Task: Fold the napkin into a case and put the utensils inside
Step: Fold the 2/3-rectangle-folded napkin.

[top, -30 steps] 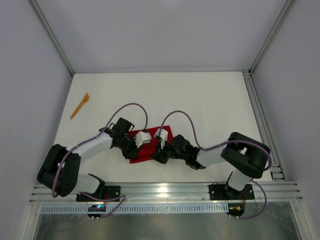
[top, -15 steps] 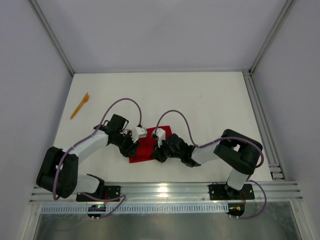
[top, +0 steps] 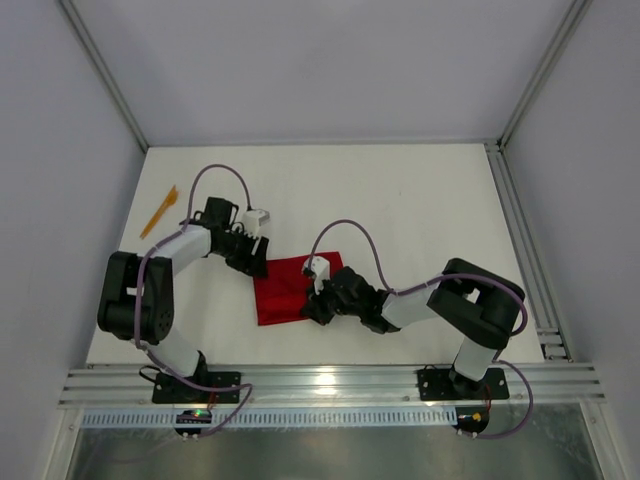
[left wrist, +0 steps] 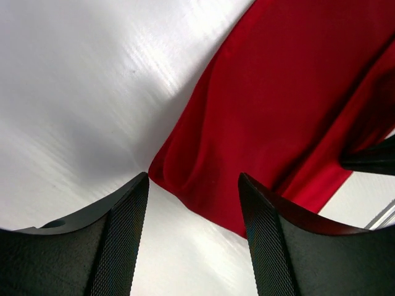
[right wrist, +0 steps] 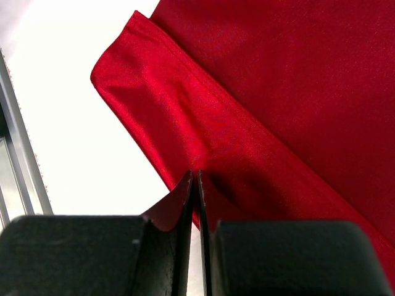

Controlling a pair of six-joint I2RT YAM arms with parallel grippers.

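Near the middle of the table's (top: 420, 210) front edge, crease the red napkin (top: 285, 292) flat, right gripper (right wrist: 194, 185) clamped shut on its folded hem, left gripper (left wrist: 192, 203) spread wide, empty, just off its far-left corner; fetch the orange utensil (top: 160, 211), far-left edge, afterwards.

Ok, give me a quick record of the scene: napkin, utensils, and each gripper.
napkin: red, partly folded over, lying flat
utensils: only one orange piece in view, far left, well apart from the napkin
left gripper: open, empty, by the napkin's far-left corner
right gripper: shut on the napkin's folded edge
task state: no utensil inside the napkin yet
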